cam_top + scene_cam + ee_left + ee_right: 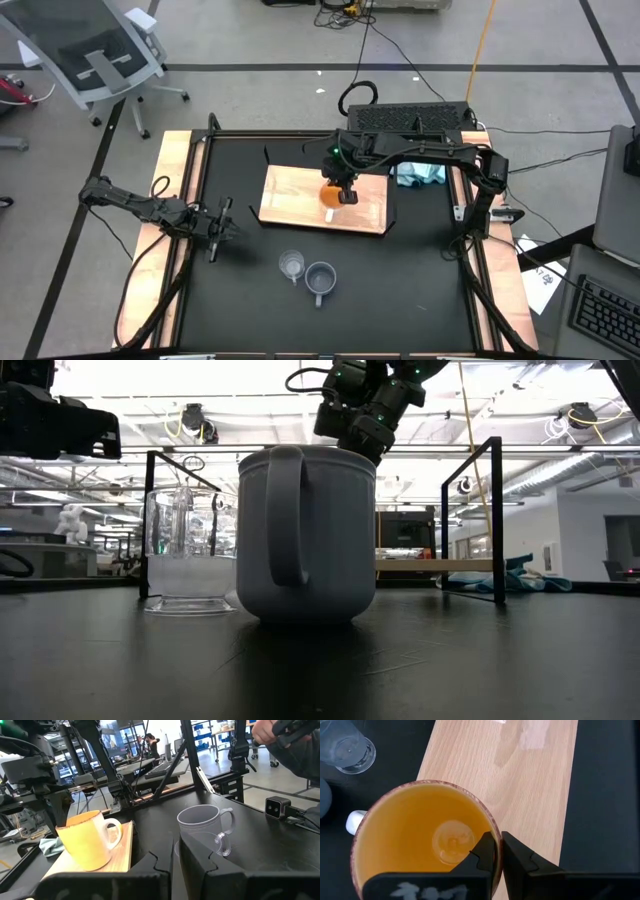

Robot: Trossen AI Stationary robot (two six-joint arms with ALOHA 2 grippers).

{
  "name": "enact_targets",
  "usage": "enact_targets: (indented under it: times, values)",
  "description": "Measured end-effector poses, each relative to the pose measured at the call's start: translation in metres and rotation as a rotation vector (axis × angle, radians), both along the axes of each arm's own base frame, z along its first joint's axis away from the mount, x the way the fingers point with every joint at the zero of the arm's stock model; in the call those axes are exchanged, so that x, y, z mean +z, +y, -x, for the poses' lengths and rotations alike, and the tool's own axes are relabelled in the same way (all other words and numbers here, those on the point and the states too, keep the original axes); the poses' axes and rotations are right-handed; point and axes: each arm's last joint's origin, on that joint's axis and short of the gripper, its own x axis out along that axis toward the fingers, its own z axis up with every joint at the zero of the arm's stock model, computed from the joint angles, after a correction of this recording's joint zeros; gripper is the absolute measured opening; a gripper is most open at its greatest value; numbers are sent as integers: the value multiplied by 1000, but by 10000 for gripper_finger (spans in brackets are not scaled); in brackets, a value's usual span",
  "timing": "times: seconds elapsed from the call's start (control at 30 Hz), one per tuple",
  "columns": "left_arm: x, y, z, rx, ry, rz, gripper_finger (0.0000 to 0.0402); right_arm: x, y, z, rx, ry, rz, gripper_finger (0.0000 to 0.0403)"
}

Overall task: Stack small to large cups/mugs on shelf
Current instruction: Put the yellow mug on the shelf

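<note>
Orange mug (420,845) on shelf (530,780); right end effector (497,851) clamped on rim; left end effector (218,232) together.

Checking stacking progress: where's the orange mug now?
High view: the orange mug stands on the shelf, mid-table, under the right gripper; its fingers straddle the rim.

You find no readable text, label, brand, number or sign anywhere in these views. The pale marks on the right wrist's own housing are too blurred for you to make out as letters.
</note>
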Motion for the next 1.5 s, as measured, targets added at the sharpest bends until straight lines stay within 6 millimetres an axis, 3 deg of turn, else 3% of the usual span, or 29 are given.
enact_targets:
  times: [0.57,0.87,1.5]
  values:
    - [0,0,0,0,0,0,33,0,-1,0,-9,-6,4,9]
    - [0,0,0,0,0,0,33,1,-2,-2,-19,-22,8,46]
    - [0,0,0,0,0,0,33,1,-2,-2,-21,-24,5,50]
